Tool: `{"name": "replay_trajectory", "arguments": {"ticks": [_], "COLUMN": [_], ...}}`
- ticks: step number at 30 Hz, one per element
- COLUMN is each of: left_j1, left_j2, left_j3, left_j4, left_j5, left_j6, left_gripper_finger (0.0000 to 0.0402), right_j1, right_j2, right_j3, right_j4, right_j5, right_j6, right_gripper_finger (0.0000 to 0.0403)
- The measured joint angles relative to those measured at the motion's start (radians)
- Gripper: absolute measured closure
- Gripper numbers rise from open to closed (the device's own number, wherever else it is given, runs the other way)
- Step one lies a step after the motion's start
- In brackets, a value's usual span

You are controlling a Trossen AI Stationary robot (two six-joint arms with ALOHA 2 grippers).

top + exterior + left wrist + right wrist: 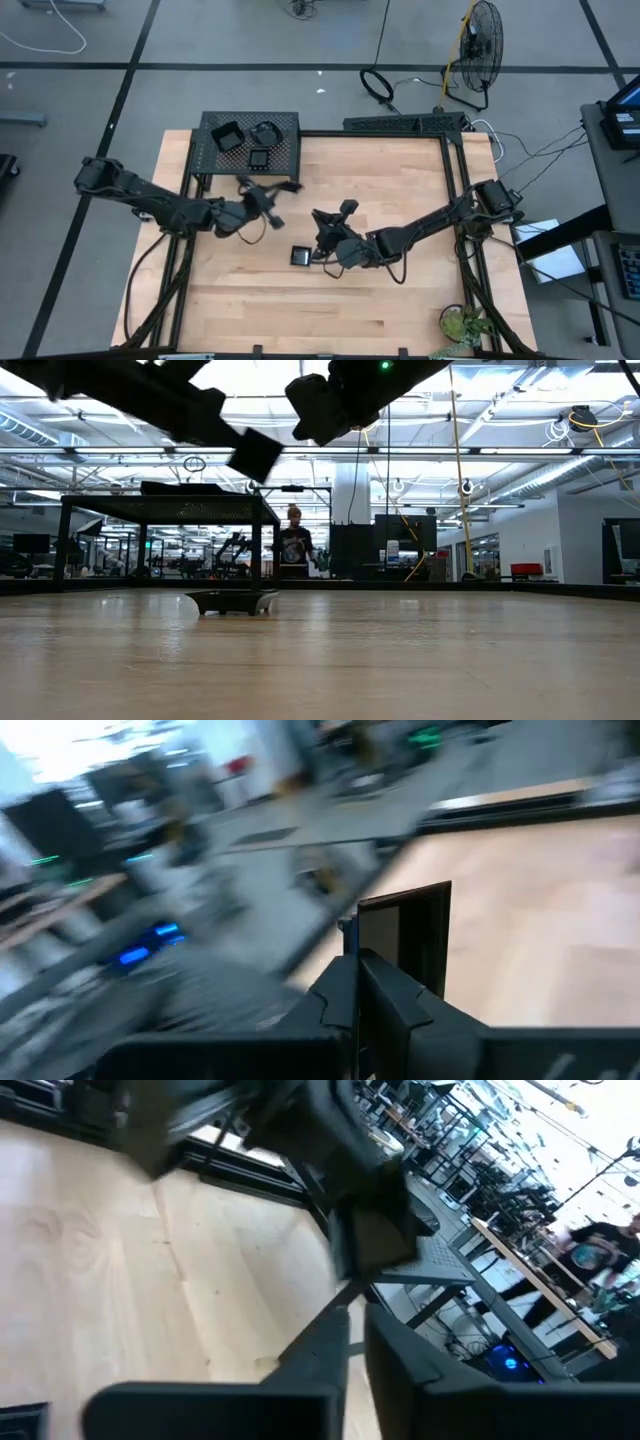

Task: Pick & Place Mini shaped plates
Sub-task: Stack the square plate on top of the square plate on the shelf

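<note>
1. High view: the left gripper (268, 205) hangs above the desk (400, 300), just short of the mesh rack (215, 155), its fingers closed on a small black plate (276, 221). Three more mini plates (259, 158) already sit on the rack top. The right gripper (323, 222) hovers mid-desk, and one square plate (301, 256) lies on the wood just beside its fingers, untouched.

2. Low view: the carried plate (253, 454) hangs tilted and high above the desk under the left arm. The square plate on the desk (232, 601) rests flat below. A person (294, 546) stands far behind in the room.

3. Left wrist view: the fingers (400, 995) pinch the held plate (405, 935) by one edge, so it stands upright beyond the tips. The grip looks thin; the plate is glossy, and a fast swing toward the rack could let it pivot or slide out and drop onto the desk.

4. Right wrist view: the right fingers (330, 1342) stand nearly together with nothing between them. The left arm with its plate (375, 1240) passes close ahead of these fingers, so the two arms could clip each other if the right one rises now.
</note>
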Motion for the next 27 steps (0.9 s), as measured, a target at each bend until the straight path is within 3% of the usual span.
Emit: {"name": "replay_trajectory", "arguments": {"ticks": [3,6,11,16,20,27], "left_j1": [-0.015,0.017,0.184,0.379,0.451,0.468], "left_j2": [-0.078,-0.188,-0.395,-0.526,-0.55,-0.546], "left_j3": [0.0,0.0,0.001,0.001,0.001,0.001], "left_j4": [-0.101,-0.185,-0.402,-0.603,-0.679,-0.686], "left_j5": [-0.14,-0.147,0.053,0.264,0.295,0.316], "left_j6": [-0.039,-0.126,-0.314,-0.458,-0.518,-0.528], "left_gripper_finger": [0.0396,0.0396,0.0398,0.0398,0.0396,0.0386], "right_j1": [0.008,0.009,0.008,0.008,0.008,0.007], "right_j2": [0.0,0.0,0.0,0.0,0.0,0.0], "right_j3": [0.0,0.0,0.0,0.0,0.0,0.0], "right_j4": [0.005,0.006,0.005,0.005,0.005,0.006], "right_j5": [0.002,0.008,0.007,0.007,0.007,0.007], "right_j6": [0.004,0.042,0.093,0.093,0.089,0.093], "right_gripper_finger": [0.0339,0.0293,0.0235,0.021,0.0207,0.0215]}}
